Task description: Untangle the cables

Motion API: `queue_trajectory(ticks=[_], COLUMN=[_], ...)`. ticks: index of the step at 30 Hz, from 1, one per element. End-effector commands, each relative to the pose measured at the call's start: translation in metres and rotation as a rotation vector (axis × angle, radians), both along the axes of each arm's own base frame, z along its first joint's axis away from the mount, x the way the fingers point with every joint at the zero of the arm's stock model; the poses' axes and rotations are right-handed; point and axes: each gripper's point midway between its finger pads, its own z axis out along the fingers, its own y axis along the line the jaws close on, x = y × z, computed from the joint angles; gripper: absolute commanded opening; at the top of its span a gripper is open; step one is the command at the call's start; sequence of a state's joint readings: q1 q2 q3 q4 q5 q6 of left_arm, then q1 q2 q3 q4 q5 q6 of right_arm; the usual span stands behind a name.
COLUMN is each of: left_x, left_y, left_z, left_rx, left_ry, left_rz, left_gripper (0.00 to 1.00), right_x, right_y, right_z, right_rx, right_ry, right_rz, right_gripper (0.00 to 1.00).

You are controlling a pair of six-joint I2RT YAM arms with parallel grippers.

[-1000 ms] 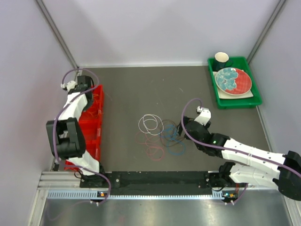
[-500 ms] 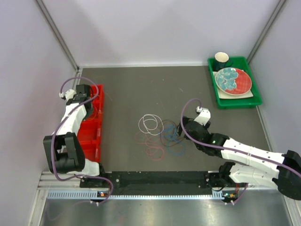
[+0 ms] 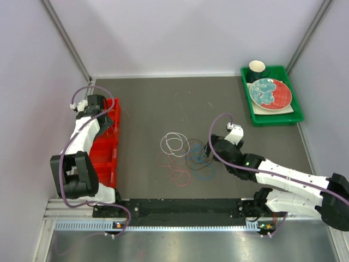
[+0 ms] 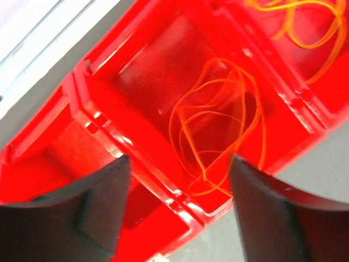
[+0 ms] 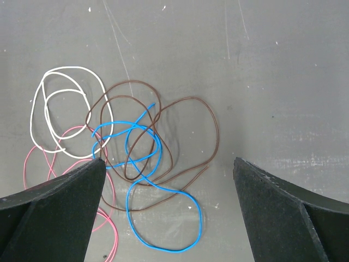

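My left gripper [image 4: 180, 158] hangs open over the red bin [image 4: 136, 131], with nothing between its fingers. An orange cable [image 4: 204, 176] lies loose in the compartment below it. A second orange cable [image 4: 305, 33] lies in the neighbouring compartment. In the top view the left gripper [image 3: 104, 112] is at the bin's far end. My right gripper [image 5: 169, 161] is open above the tangle on the table, which is made of a white cable [image 5: 68, 67], a brown cable [image 5: 131, 82], a blue cable [image 5: 167, 250] and a pink cable [image 5: 114, 235]. The blue and brown loops cross each other.
The red bin [image 3: 112, 147] runs along the table's left edge. A green tray [image 3: 297, 117] with a plate and a dark cup stands at the back right. Walls close in the left, the back and the right.
My left gripper has opened over the bin, and its arm has shifted slightly along the bin's far end. The right arm and the tangle have not moved.
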State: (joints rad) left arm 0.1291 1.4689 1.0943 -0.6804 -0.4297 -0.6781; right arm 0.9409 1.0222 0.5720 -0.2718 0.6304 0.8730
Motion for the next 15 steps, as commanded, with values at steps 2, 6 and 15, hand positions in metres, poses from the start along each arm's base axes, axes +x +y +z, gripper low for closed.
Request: queue_trajectory(ticks=[2,6,15], left_x=[0.022,0.024,-0.002], left_y=[-0.009,-0.023,-0.075], left_z=[0.075,0.112,0.161], left_rx=[-0.003,-0.033,-0.098], left_ry=[-0.23,-0.333,-0.529], left_rz=[-0.091,-0.17,-0.364], left_gripper=[0.85,0.95,0.91], right_x=[0.01,0.01,0.01], right_y=[0.01,0.01,0.01], right_z=[0.022,0.022,0.022], right_rx=[0.043,0.041,0.041], right_ry=[-0.042,-0.041,-0.038], right_rz=[-0.002,-0.002,-0.003], right_gripper=[0.99,0.99,0.99])
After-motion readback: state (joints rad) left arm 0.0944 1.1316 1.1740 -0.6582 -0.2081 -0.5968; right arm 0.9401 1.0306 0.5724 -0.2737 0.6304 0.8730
